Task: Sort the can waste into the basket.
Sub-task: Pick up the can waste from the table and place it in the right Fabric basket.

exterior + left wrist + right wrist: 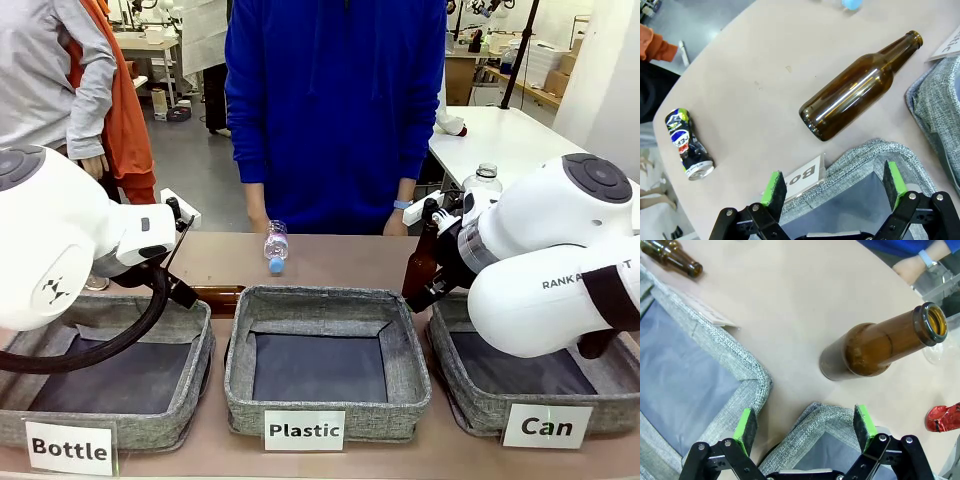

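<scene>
This looks like a robotics lab or workshop. A white left arm [60, 250] and right arm [560, 280] flank a brown counter [330, 260] that carries a labelled Bottle basket [200, 345], Plastic basket [325, 297] and Can basket [470, 410]. Behind it are a white work table [500, 135], cluttered benches [150, 45], a black stand [520, 50] and a bare grey floor [200, 170].

Three baskets [150, 425] [325, 298] [470, 405], two brown bottles [855, 87] [875, 347], two cans [686, 145] [943, 418].
</scene>
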`<state>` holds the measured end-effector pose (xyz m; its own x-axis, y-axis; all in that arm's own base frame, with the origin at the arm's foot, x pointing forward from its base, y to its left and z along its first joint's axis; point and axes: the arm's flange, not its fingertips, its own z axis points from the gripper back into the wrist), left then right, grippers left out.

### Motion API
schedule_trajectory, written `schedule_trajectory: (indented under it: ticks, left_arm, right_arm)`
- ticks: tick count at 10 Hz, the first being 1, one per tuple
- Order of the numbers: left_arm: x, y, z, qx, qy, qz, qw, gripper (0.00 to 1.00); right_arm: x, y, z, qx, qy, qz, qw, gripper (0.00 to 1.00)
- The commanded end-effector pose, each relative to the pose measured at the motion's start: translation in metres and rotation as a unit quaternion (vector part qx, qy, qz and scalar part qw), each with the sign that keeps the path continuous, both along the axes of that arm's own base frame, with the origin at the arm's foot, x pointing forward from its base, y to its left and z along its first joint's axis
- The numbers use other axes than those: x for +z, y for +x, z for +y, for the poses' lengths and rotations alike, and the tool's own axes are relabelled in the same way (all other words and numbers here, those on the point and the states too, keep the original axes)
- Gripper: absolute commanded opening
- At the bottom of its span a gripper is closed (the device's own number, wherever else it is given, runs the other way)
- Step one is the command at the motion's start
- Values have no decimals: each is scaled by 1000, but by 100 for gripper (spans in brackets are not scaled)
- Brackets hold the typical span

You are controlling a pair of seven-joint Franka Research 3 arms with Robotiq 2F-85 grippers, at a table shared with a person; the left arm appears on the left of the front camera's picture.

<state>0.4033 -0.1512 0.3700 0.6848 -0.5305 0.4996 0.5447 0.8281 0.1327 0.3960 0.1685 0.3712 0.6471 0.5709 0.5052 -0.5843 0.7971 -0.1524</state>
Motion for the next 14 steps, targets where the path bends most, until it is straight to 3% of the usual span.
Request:
schedule_trajectory:
  ticks: [1,2,3,5,6,7,8,9,10,11,12,14]
  left_arm:
    - [35,-11,8,-26,-32,-3,999,100]
    - [74,-25,16,-16,-76,39,996,100]
    - [107,-38,24,33,-102,63,992,100]
    - [141,-66,54,12,-141,103,985,100]
    - [154,-71,88,16,-186,121,975,100]
    - [155,-63,123,-21,-260,174,950,100]
    - [151,-57,160,-13,-326,202,924,100]
    - [142,-54,202,4,-414,212,885,100]
    - [123,-48,243,35,-497,204,843,100]
    - [98,-50,281,72,-557,199,803,100]
    - [79,-48,308,105,-585,196,780,100]
    - [52,-51,317,163,-616,195,745,100]
  right_arm:
    - [34,-5,-9,-18,13,33,999,100]
    - [70,-12,-19,-84,31,79,993,100]
    - [103,-22,-34,-141,80,95,982,100]
    - [144,-53,-87,-113,185,165,962,100]
    - [154,-70,-132,-104,256,189,942,100]
    - [152,-80,-181,-124,332,192,915,100]
    - [146,-92,-228,-137,410,189,882,100]
    - [136,-103,-271,-167,473,178,847,100]
    - [122,-112,-315,-189,532,168,808,100]
    - [109,-113,-346,-207,562,166,783,100]
    - [95,-110,-369,-226,594,164,755,100]
    - [65,-95,-385,-247,623,161,725,100]
